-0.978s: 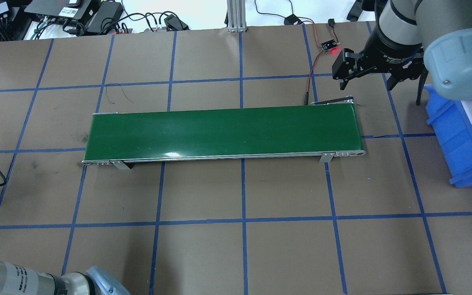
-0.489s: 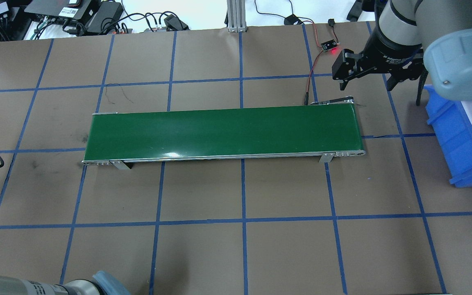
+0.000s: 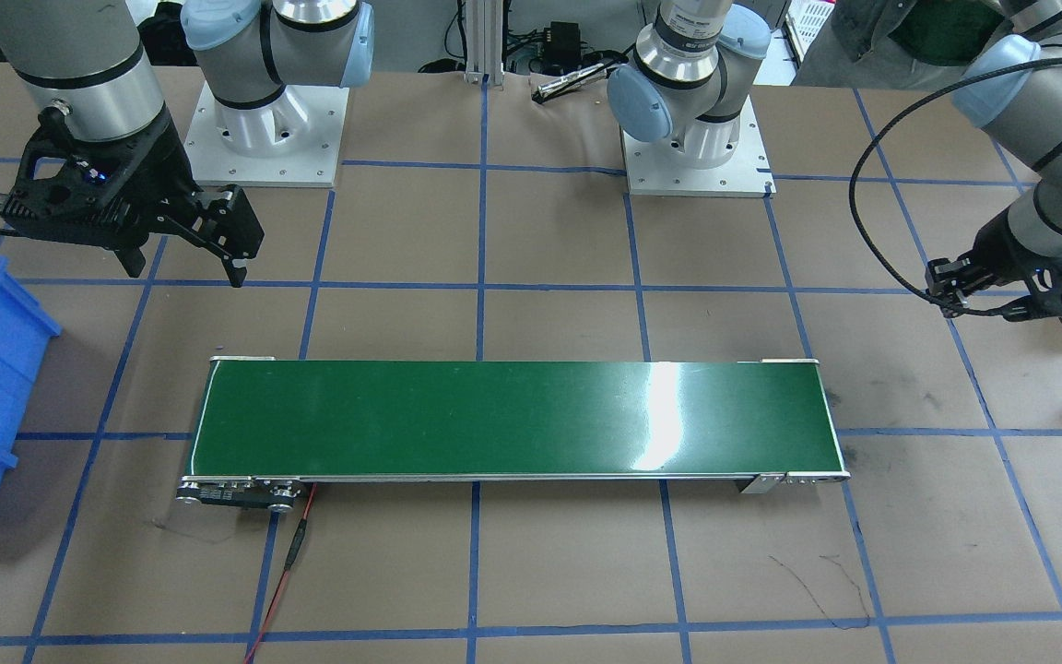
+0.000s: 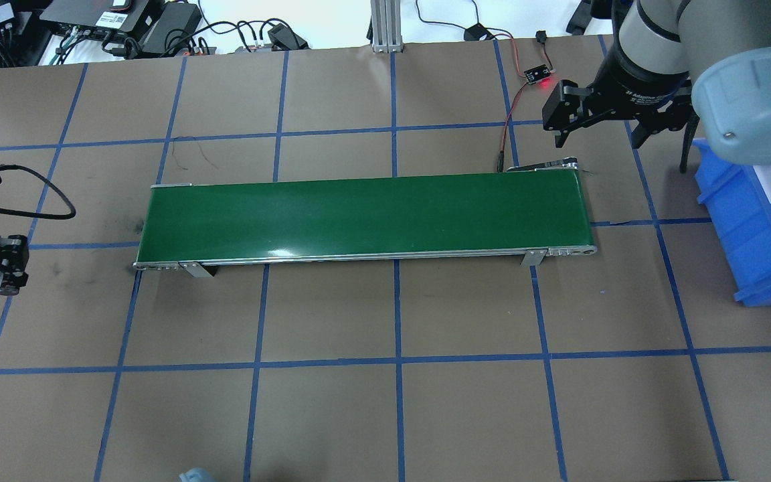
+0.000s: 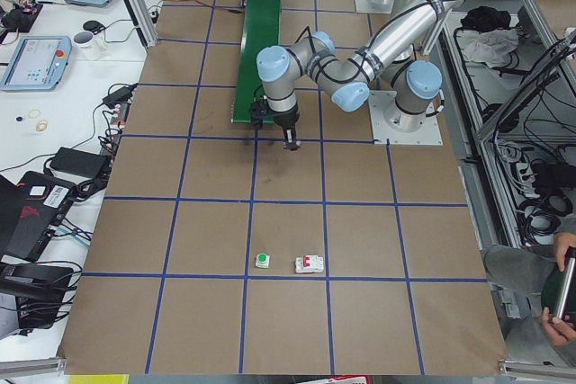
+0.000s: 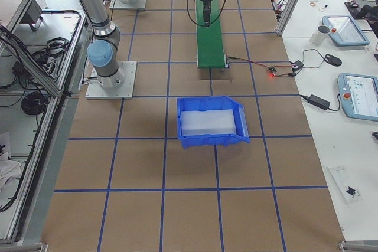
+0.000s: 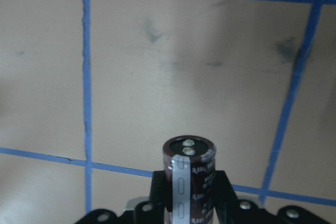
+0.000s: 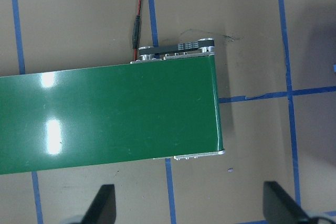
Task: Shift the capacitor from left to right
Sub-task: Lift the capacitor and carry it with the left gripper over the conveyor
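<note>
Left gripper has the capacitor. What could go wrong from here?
1. The capacitor sticks out past the fingertips of the left gripper; it might tilt or slip in transit.
2. It is a cylinder: tipped over on the green belt, it could roll off an edge.
3. The open right gripper hangs beside the belt's right end, not over it, so pickup may lag.

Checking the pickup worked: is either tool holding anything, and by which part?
The left tool grips the capacitor by the sides of its body, terminal end sticking out. The right tool is open, holding nothing.
</note>
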